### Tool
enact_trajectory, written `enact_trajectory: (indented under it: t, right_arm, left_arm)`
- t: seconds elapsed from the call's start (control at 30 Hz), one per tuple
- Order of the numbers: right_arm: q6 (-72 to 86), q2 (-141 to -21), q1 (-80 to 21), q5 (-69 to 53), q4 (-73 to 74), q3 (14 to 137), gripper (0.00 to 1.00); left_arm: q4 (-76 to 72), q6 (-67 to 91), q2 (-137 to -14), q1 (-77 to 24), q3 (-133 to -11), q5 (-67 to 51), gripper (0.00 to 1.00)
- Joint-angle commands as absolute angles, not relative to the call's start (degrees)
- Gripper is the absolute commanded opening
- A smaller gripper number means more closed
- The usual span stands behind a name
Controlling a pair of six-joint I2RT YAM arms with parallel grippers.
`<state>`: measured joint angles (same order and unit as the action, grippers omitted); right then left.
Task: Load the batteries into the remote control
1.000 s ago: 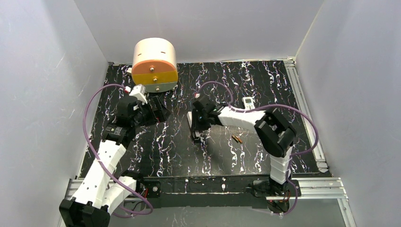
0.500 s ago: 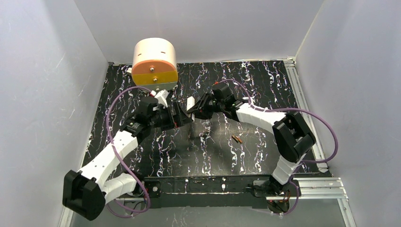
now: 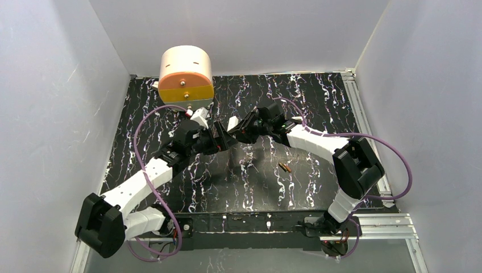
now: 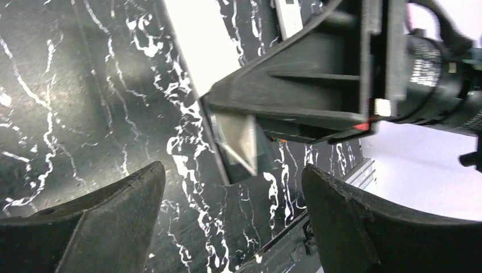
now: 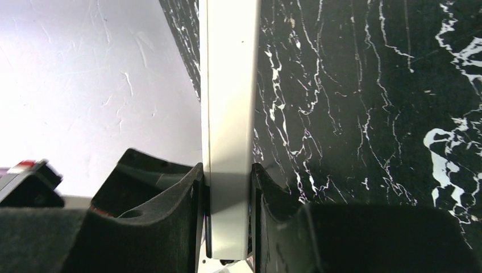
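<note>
Top external shows marbled black tabletop (image 3: 318,96) (pale walls (image 3: 273,34)), batteries (image 3: 285,167) apparently loose.

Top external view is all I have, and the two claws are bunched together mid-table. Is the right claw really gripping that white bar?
Observer: Yes. The right wrist camera shows the right claw shut on the white bar, clamping it from both sides.
Operator: Is the left claw shut on it too?
Observer: No. The left wrist camera shows the left claw open wide. The bar's end lies ahead of the gap and touches neither side.
</note>
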<state>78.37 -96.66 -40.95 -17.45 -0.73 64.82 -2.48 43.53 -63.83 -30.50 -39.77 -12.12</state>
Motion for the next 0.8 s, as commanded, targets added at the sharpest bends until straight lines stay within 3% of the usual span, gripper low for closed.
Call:
enact_trajectory:
  t: [0.0,0.07,0.27,0.43,0.63,0.67,0.73,0.77]
  right_arm:
    - [79.1,-94.0,-41.0,-15.4,1.7,65.8,0.23]
    - [79.3,-93.8,-41.0,-15.2,1.7,65.6,0.23]
    - [78.4,-94.7,-41.0,-15.5,1.9,66.7,0.21]
    - [78.5,-95.2,-41.1,-15.3,1.9,66.8,0.21]
    - [78.2,-95.2,-41.1,-16.4,0.5,66.3,0.21]
    - [77.7,-94.7,-41.1,-16.6,0.5,66.2,0.22]
    - [76.4,-93.7,-41.0,-16.3,0.5,65.3,0.29]
    - [74.6,-92.9,-40.9,-16.1,0.5,64.7,0.39]
  left_arm:
    - [-8.4,41.8,-61.1,-32.0,-38.3,-7.9,0.89]
    - [-8.4,42.0,-61.5,-32.1,-38.3,-7.4,0.84]
    - [-4.7,43.8,-68.7,-32.1,-42.7,-11.1,0.52]
    - [-3.4,44.2,-70.6,-32.1,-43.9,-11.5,0.47]
    - [-2.0,42.4,-72.5,-32.1,-46.0,-13.3,0.09]
    - [-0.7,41.6,-73.0,-32.1,-46.9,-14.1,0.01]
    - [3.3,39.3,-74.0,-32.0,-49.1,-16.1,0.00]
    - [5.8,38.0,-74.3,-32.0,-50.4,-17.1,0.00]
